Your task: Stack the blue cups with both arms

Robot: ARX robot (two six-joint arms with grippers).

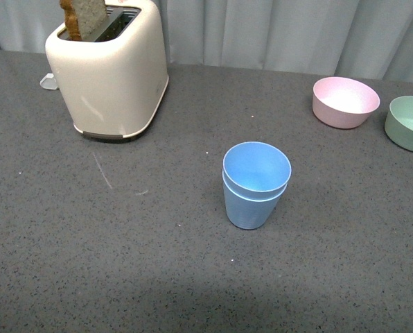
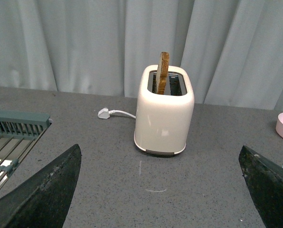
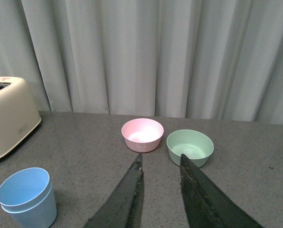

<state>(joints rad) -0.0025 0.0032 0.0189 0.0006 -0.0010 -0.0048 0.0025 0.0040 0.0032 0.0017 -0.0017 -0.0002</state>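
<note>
Blue cups (image 1: 256, 184) already nested mid-table, clear of both arms; left gripper (image 2: 160, 190) spread wide and empty, right gripper (image 3: 161, 183) nearly closed on nothing, so a careless retract could topple the stack.

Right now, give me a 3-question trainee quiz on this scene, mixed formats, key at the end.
1. True or false: the blue cups are nested one inside the other, standing upright.
2. Multiple choice: what sticks up out of the toaster? A) a slice of bread B) a fork C) nothing
3. Short answer: in the front view, which bowl lies further right, the pink bowl or the green bowl?

Key
1. True. The cups stand free on the table, no gripper touching them.
2. A, a slice of bread.
3. The green bowl.

Side note: the left gripper has its fingers spread wide; the right gripper has only a narrow gap, holding nothing.
</note>
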